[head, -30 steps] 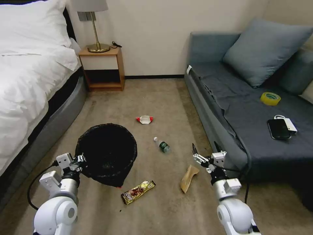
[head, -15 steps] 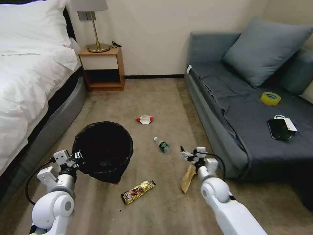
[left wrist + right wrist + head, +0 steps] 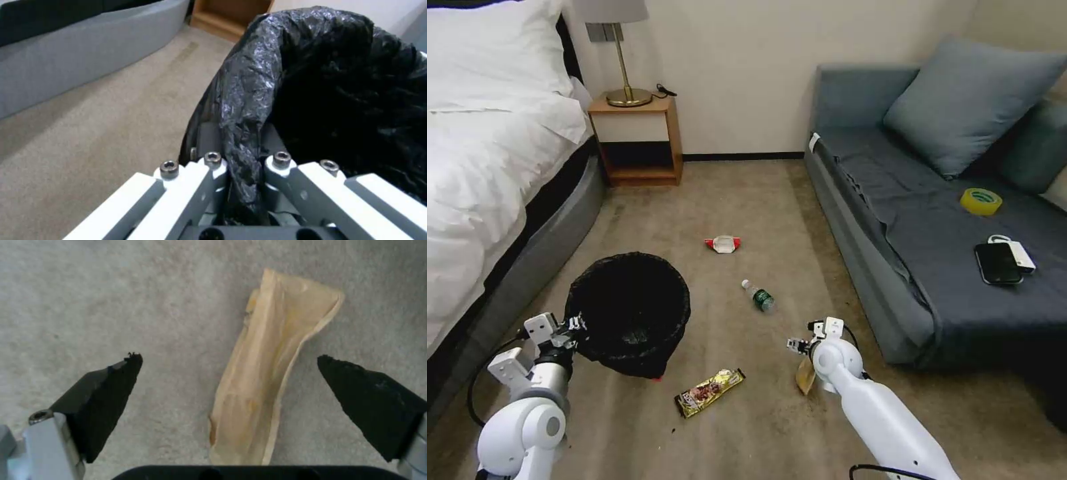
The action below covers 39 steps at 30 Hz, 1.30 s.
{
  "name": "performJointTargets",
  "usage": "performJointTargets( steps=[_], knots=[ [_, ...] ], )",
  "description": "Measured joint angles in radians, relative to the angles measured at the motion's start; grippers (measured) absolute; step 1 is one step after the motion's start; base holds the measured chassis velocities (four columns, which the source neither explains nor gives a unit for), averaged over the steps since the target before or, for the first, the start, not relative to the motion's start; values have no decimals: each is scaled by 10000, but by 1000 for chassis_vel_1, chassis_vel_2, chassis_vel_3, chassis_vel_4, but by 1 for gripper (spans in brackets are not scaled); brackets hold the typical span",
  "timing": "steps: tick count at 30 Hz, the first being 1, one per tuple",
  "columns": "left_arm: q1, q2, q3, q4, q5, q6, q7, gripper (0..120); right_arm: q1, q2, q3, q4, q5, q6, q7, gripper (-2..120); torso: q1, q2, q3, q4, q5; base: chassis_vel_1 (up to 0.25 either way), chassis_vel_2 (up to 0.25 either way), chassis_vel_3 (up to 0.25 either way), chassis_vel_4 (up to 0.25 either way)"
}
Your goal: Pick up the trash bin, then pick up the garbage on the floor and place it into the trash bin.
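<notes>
The left gripper [image 3: 242,166] is clamped on the bin [image 3: 627,313] rim, black liner pinched between its fingers, the bin tilted beside the bed [image 3: 487,167]. The right gripper [image 3: 229,361] hangs spread wide above the paper scrap [image 3: 267,373] on the carpet [image 3: 727,200], touching nothing. Bar wrapper [image 3: 710,392], bottle [image 3: 758,296] and red-white wrapper [image 3: 723,244] lie on the floor nearby

Trash bin [image 3: 627,313]: crinkly black liner, glossy. Paper scrap [image 3: 267,373]: tan/pale yellow. Snack wrapper [image 3: 710,392]: gold-brown. Bottle [image 3: 758,296]: clear w/ green label. Crumpled wrapper [image 3: 722,244]: red-white. Carpet [image 3: 747,213]: beige. Sofa [image 3: 934,227]: grey-blue. Tape roll [image 3: 980,201]: yellow. Phone [image 3: 997,263]: black.
</notes>
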Motion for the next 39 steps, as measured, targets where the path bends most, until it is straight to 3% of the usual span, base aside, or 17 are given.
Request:
performJointTargets(
  steps=[7, 10, 16, 39],
  knots=[
    [-9, -12, 11, 68, 2, -29, 18, 4, 184, 304, 96, -761, -115, 38, -71, 100, 0, 0, 0, 0, 0, 0, 0, 0, 0],
    [4, -13, 10, 83, 15, -48, 32, 4, 401, 561, 267, -1758, -671, 227, -385, 100, 0, 1, 0, 0, 1, 0, 0, 0, 0],
    [35, -19, -6, 91, 38, -54, 40, 4, 368, 617, 334, -1989, -954, 365, -554, 97, 0, 0, -1, 0, 1, 0, 0, 0, 0],
    [60, 19, 82, 59, 99, -69, 60, 4, 49, 680, 462, -2037, -1253, 619, -1072, 12, -1, 1, -1, 0, 1, 0, 0, 0, 0]
  ],
)
